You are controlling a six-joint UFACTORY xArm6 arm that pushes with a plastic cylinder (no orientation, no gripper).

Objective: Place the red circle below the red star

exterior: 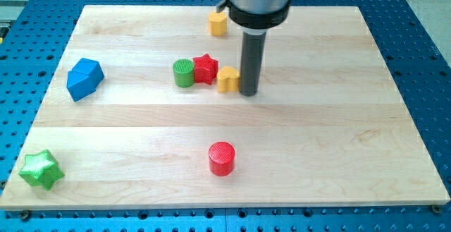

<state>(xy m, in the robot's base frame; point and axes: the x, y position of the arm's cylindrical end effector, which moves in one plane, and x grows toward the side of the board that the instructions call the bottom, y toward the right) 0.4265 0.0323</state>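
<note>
The red circle (221,158) sits low on the board, a little left of centre. The red star (205,69) lies in the upper middle, touching a green circle (183,72) on its left and a yellow block (227,80) on its right. My tip (249,93) rests on the board right beside the yellow block's right side, well above the red circle and to the right of the red star.
A second yellow block (218,23) lies near the view's top edge of the wooden board (338,119). A blue block (84,78) is at the left. A green star (40,169) is at the bottom left corner. A blue perforated table surrounds the board.
</note>
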